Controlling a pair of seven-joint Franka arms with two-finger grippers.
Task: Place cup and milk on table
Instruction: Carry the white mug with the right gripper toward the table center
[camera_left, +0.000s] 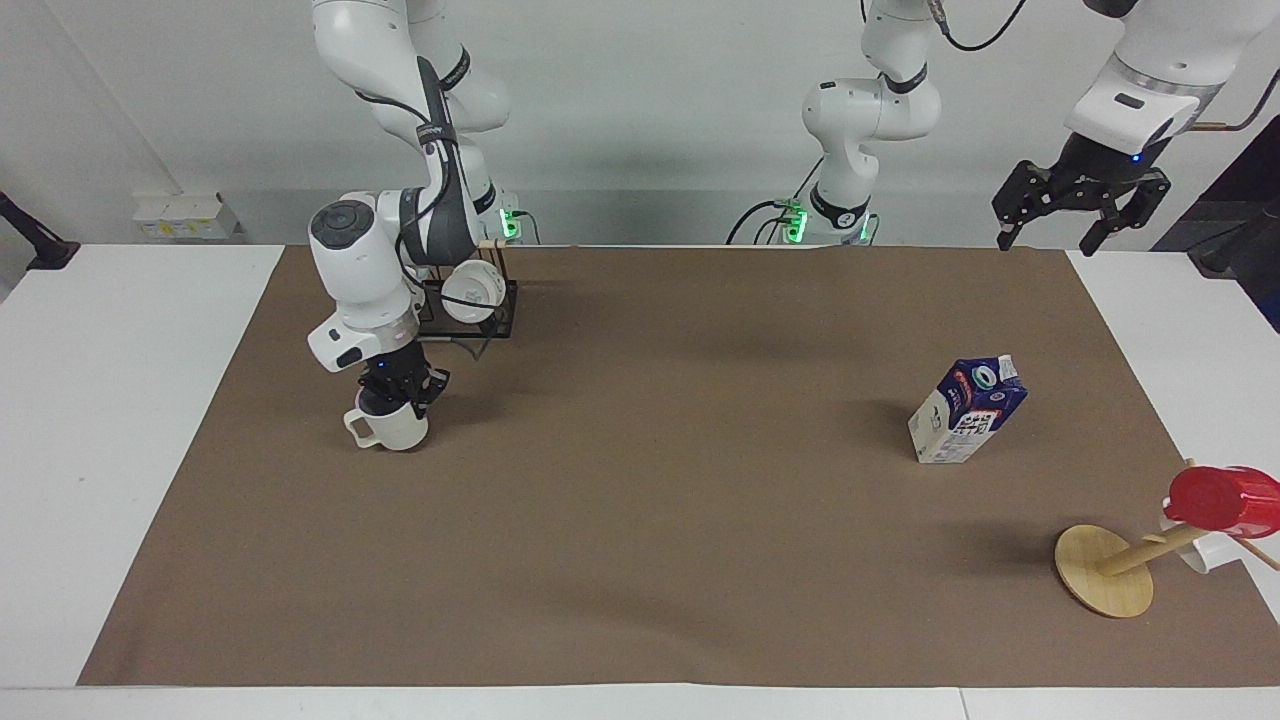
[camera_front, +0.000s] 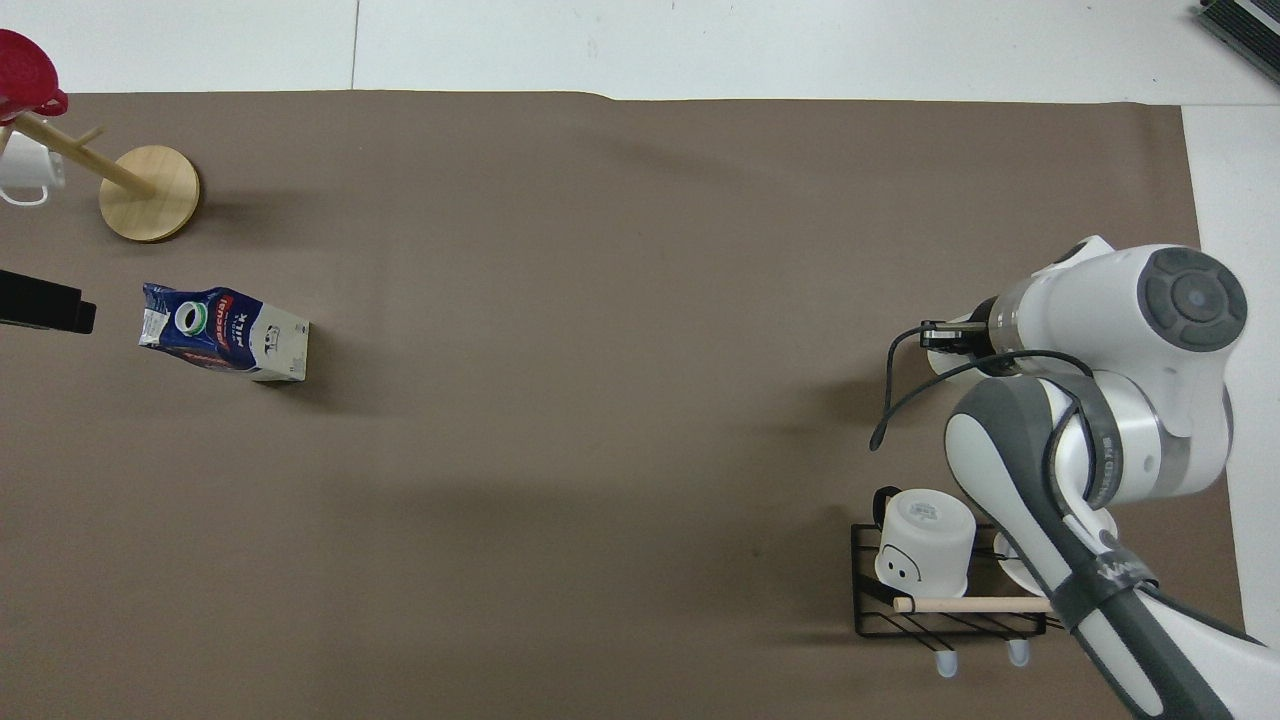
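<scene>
One item, the milk, stands on the bench at 3 o'clock. You see the right gripper, fingers closed on the cup rim at 9 o'clock, release pending. The left gripper waits, fingers spread, empty.

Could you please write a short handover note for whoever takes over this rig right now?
Right pincer: shut on the rim of the cup, which sits at or just above the brown mat at the right arm's end of the table, beside the wire rack; contact with the mat is unclear.
Left pincer: open, waiting up high over the mat's corner at its own end.
Milk: upright on the mat, ungripped.
Left: the cup's final placement and release.
</scene>
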